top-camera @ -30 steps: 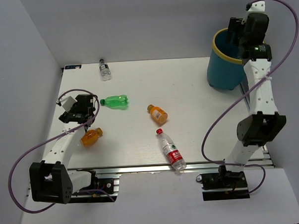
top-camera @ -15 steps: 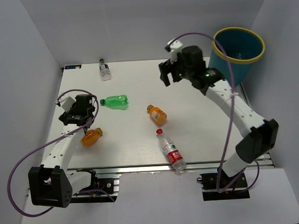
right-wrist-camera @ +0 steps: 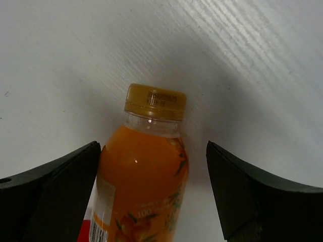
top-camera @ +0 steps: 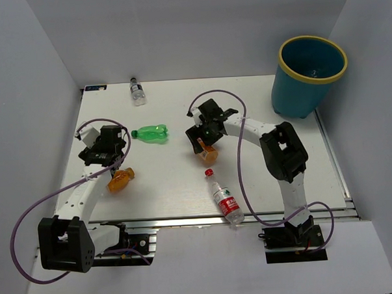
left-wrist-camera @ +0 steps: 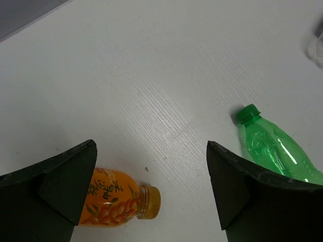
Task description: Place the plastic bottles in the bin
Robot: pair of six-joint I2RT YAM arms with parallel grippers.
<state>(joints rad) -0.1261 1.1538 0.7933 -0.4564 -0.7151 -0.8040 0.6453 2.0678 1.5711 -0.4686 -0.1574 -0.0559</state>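
Pick step: right gripper (right-wrist-camera: 152, 146), jaws wide apart and empty, straddles the small orange-juice plastic bottle with a tan cap (right-wrist-camera: 146, 176), lying well left of the round teal-blue plastic bin with a yellow rim (top-camera: 298, 98). Next move likely: lower, close on the body, carry it to the bin. Left gripper (left-wrist-camera: 151, 146), jaws also apart, hovers farther left of the bin between a second orange bottle (left-wrist-camera: 113, 204) and a green plastic bottle (left-wrist-camera: 272, 151).

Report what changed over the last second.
The right gripper swung away from the bin, across the table and down to the middle orange bottle; its open jaws now straddle it without gripping. Nothing was taken hold of. The left gripper stayed open by the other orange bottle. The green bottle, the red-capped bottle and the bin kept their places.
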